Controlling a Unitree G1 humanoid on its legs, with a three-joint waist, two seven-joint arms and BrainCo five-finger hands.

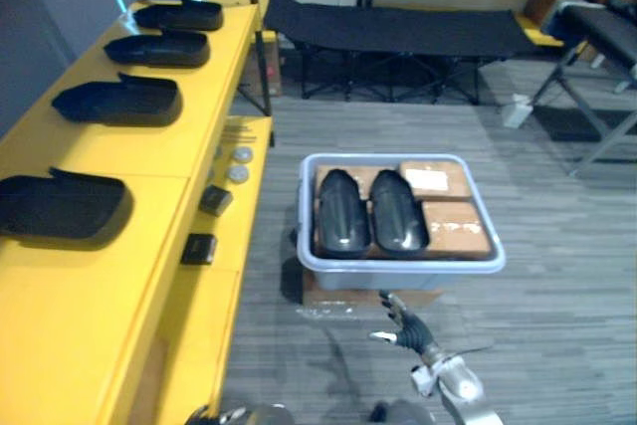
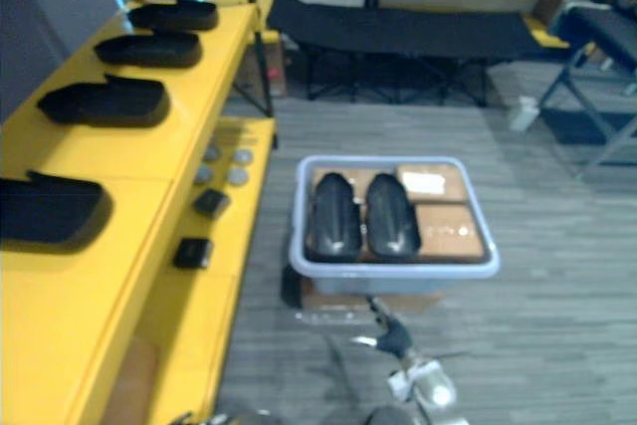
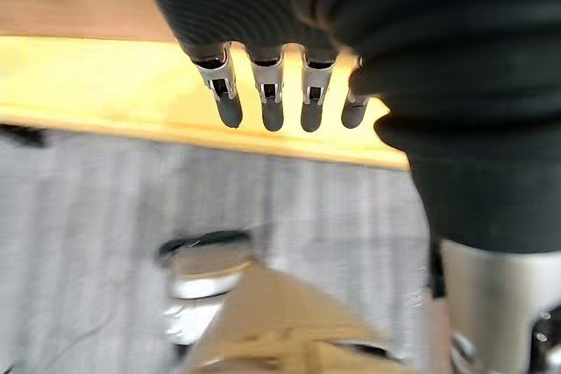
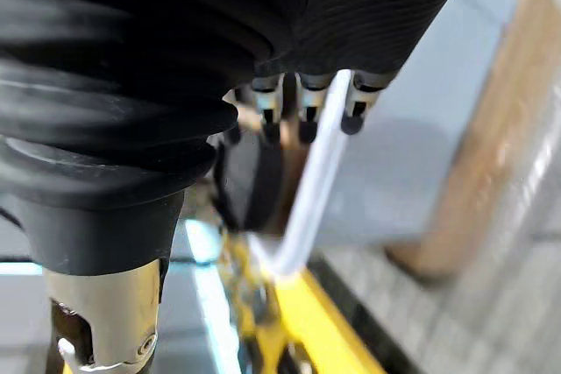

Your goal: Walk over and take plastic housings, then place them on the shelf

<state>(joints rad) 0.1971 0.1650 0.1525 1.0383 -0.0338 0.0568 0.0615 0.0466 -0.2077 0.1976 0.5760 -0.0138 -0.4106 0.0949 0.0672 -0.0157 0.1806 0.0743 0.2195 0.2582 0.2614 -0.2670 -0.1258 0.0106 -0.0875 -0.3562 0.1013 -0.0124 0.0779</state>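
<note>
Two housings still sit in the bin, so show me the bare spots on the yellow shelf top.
Widest bare patch: the shelf's near end, in front of the nearest housing. A narrower strip lies between that housing and the next housing. The far end is crowded: the two far housings sit close together. The lower ledge carries small black blocks.

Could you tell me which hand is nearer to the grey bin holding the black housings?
Right. The right hand hovers just before the near wall of the grey bin; the left hand hangs by the edge of the yellow shelf, off to the bin's left.
</note>
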